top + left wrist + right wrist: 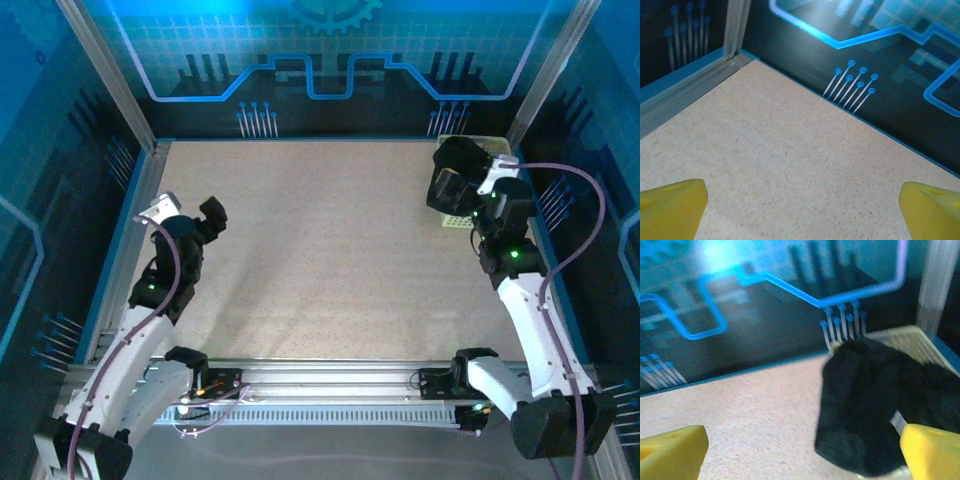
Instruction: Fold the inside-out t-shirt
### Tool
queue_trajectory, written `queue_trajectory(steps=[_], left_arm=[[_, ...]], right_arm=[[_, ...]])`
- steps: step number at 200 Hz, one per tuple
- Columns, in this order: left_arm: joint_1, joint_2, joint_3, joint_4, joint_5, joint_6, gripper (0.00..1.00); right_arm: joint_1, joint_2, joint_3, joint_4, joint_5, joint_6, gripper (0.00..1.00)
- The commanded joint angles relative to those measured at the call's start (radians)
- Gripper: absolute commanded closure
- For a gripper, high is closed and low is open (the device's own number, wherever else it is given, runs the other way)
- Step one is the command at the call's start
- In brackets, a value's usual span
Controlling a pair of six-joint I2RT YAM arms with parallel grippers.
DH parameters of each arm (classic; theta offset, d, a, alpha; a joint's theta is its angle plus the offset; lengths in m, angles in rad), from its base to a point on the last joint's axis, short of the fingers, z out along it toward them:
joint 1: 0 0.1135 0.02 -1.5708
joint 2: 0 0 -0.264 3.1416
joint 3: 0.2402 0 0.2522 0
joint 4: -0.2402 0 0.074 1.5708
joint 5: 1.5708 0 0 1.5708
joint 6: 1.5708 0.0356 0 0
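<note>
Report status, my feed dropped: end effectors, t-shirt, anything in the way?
Left end effector open, above table. Right end effector open, close to t-shirt. Shirt bunched in basket, far right corner, unfolded. Basket rim may snag.

Speckled beige table (320,260), edged along its far side with a thin blue trim (300,141). At the far right corner, a pale yellow-green plastic basket (456,221) with latticed walls, standing close against the back wall. Behind the far edge, a dark wall panel (150,60) printed with glowing blue circuit lines and a gear motif (335,12) at top centre. Aluminium posts at the far left corner (105,70) and far right corner (548,70). Along the near edge, aluminium rails (330,375) and a slotted white cable duct (340,412).
</note>
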Motion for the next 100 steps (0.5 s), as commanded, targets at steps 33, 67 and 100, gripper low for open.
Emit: queue_trajectory(steps=[33,67,100], left_arm=[[0.038,-0.027,-0.041,-0.069,0.284,-0.038,0.01],[0.039,0.065,-0.058,-0.017,0.403,-0.031,0.01],[0.039,0.132,-0.071,0.023,0.498,-0.013,0.01]], right_arm=[[-0.012,0.31,0.245,-0.259,0.121,0.057,0.0],[-0.037,0.582,0.462,-0.331,0.196,0.073,0.0],[-0.082,0.791,0.629,-0.374,0.15,0.082,0.0]])
